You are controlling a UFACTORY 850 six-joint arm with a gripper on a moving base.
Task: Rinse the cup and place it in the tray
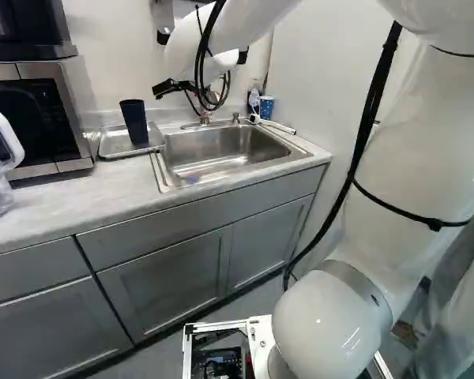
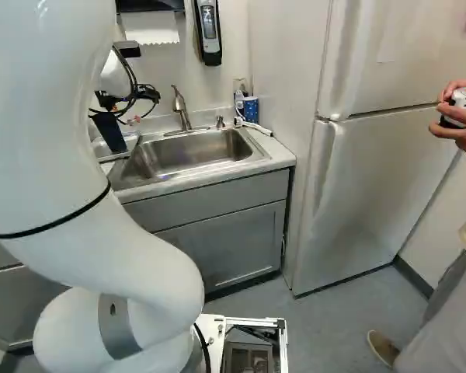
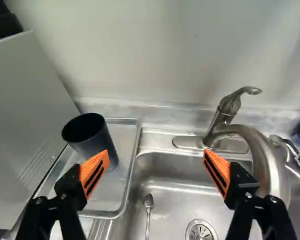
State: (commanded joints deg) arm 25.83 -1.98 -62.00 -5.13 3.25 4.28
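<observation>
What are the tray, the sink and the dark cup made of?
The tray looks like thin, shiny metal, since its raised rim catches the light. The sink seems to be brushed steel: grey, with soft, streaky reflections. The cup is dark and fairly smooth, perhaps plastic, but painted metal could look the same.
</observation>
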